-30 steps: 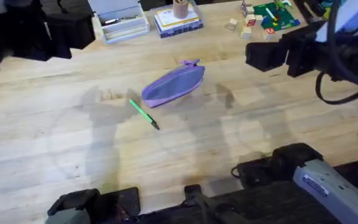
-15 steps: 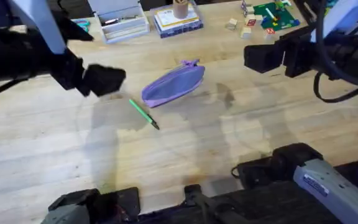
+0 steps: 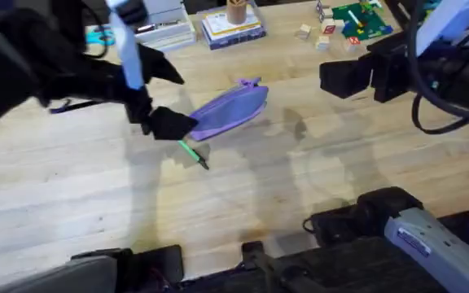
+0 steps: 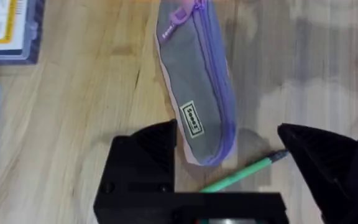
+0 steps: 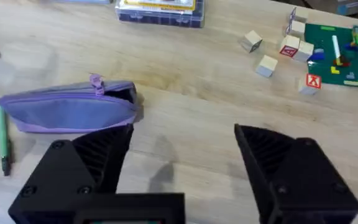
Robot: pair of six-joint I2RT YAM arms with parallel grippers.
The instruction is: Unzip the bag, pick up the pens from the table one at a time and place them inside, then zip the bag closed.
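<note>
The lilac bag (image 3: pixel 228 109) lies on the table (image 3: pixel 243 203) with its zipper shut and the pull (image 3: pixel 252 82) at its far end. A green pen (image 3: pixel 192 152) lies just in front of the bag's left end. My left gripper (image 3: pixel 169 124) hovers open over that end; in the left wrist view its fingers (image 4: pixel 148 149) straddle the bag (image 4: pixel 197 93) and the pen (image 4: pixel 244 174). My right gripper (image 3: pixel 344 75) hangs open to the right of the bag, apart from it. The right wrist view shows the bag (image 5: pixel 67 112) and the pen (image 5: pixel 3 140) ahead of it.
At the table's far edge stand a clear box (image 3: pixel 157 24), teal scissors (image 3: pixel 96 34), a book stack with a cup (image 3: pixel 233 24), small wooden blocks (image 3: pixel 312 37) and a green board with pieces (image 3: pixel 357 20). The arms' bases sit at the near edge.
My left arm has swung in from the far left and now hovers over the bag's left end and the pen. The right arm, bag and pen have stayed put.
</note>
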